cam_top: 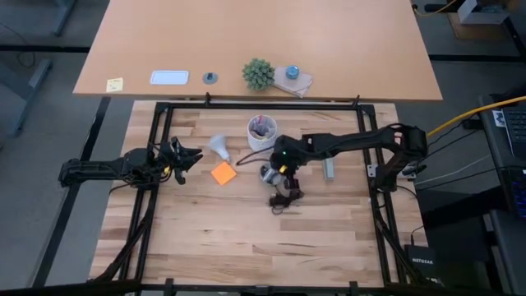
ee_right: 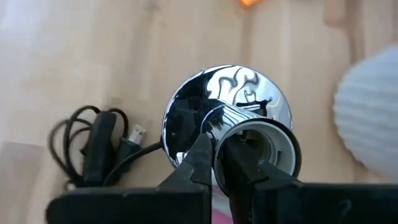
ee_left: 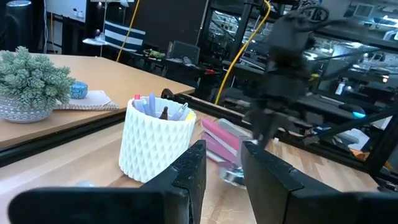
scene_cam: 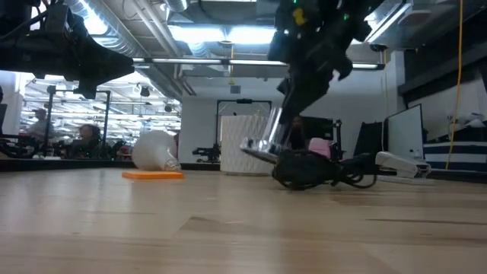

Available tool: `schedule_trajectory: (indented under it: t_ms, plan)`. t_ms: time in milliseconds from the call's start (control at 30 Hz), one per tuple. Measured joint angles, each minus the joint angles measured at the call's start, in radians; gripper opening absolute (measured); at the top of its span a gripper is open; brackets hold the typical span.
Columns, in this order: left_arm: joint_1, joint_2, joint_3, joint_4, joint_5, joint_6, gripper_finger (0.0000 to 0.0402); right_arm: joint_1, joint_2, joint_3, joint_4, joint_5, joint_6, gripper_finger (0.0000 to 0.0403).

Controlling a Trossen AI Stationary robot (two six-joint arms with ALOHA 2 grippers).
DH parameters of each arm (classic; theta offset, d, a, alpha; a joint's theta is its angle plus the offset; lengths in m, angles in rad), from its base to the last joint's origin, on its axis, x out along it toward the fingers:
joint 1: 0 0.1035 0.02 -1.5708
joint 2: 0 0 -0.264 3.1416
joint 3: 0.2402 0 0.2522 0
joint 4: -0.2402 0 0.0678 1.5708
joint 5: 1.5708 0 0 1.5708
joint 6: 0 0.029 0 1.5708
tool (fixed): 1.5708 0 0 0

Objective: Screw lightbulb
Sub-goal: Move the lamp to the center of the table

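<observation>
Right gripper (ee_right: 219,163) on silvery fitting (ee_right: 230,112)

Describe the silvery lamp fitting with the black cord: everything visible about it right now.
The lamp fitting is a round, mirror-shiny metal shade around a white socket whose open mouth is empty. The right gripper pinches the socket's rim, holding the fitting tilted above the wooden table. Its black cord lies bundled beside it.

wooden table (cam_top: 246,247) — lightbulb (cam_top: 219,147), cup (cam_top: 262,131)
</observation>
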Motion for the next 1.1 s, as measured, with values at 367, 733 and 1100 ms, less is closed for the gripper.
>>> schedule_trajectory:
  t_ms: [367,733,1100]
  plan:
    - [0.000,0.004,0.000,0.000,0.000,-0.007,0.0093,0.181,0.000,0.007,-0.139,0.083,0.003,0.0020]
    - [0.000,0.004,0.000,0.000,0.000,-0.007,0.0093,0.035,0.000,-0.046,-0.170,0.329,-0.001,0.0020]
    - [0.000,0.004,0.000,0.000,0.000,-0.007,0.0093,-0.086,-0.004,-0.051,-0.244,0.324,-0.081,0.0021]
